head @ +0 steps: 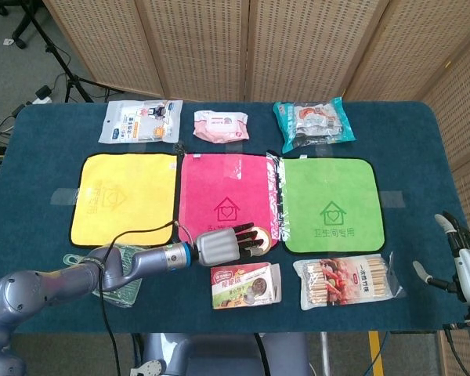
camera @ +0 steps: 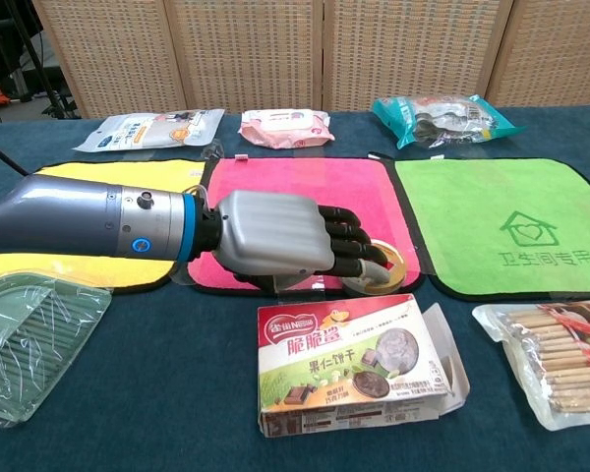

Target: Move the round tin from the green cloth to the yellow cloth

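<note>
tin: round tin (camera: 385, 267), shiny gold, on the pink cloth's (camera: 305, 192) near right corner
left hand: left hand (camera: 280, 244) with black fingers (camera: 349, 248) curled over the tin, apparently gripping
right hand: right hand (head: 460, 254) with fingers apart, holding nothing
cloths: flat fuzzy squares, yellow cloth (head: 124, 196) bare

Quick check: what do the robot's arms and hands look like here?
Left arm: glossy grey-silver tube with a blue ring and blue dot at the wrist, black cable trailing along it. Left hand: light grey back shell, black fingers. Right hand: pale grey-white, only partly visible at the frame edge.
</note>
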`<act>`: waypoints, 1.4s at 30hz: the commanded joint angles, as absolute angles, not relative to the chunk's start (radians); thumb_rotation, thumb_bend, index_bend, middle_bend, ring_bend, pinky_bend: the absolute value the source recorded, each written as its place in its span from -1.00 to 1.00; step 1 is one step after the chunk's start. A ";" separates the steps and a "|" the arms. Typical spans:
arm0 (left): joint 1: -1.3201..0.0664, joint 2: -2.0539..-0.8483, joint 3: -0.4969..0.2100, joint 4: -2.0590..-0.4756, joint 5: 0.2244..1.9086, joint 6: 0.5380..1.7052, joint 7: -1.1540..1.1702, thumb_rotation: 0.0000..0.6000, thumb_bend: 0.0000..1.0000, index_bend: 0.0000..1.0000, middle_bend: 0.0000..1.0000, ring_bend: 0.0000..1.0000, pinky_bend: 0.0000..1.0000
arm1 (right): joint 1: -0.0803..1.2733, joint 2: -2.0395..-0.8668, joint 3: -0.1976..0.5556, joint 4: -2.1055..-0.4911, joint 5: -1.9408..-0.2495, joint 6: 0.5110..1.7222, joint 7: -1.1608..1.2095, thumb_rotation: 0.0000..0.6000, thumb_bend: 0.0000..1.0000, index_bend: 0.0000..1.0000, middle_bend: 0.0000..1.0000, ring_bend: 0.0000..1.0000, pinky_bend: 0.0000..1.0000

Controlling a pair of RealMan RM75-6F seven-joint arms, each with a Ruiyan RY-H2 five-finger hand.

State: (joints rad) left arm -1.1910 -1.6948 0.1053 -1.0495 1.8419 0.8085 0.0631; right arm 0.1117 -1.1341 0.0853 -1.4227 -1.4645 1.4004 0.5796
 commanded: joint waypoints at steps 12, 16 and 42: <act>-1.160 -1.665 0.120 -1.050 1.802 0.792 0.110 1.00 1.00 -1.00 -1.00 -1.00 -1.00 | 0.113 -1.139 0.085 -1.426 -1.469 1.397 0.568 1.00 -0.33 -0.98 -1.00 -1.00 -0.95; -1.143 -1.640 0.132 -1.052 1.791 0.788 0.125 1.00 1.00 -1.00 -1.00 -1.00 -1.00 | 0.113 -1.139 0.084 -1.428 -1.471 1.398 0.564 1.00 -0.33 -0.98 -1.00 -1.00 -0.95; -1.012 -1.457 0.197 -1.096 1.743 0.827 0.167 1.00 1.00 -1.00 -1.00 -1.00 -1.00 | 0.114 -1.143 0.081 -1.447 -1.483 1.403 0.532 1.00 -0.33 -0.98 -1.00 -1.00 -0.95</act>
State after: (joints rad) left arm -1.0201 -1.4674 0.1937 -1.0895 1.7475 0.8242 0.1631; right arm 0.1141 -1.1434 0.0809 -1.4467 -1.4824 1.4025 0.5324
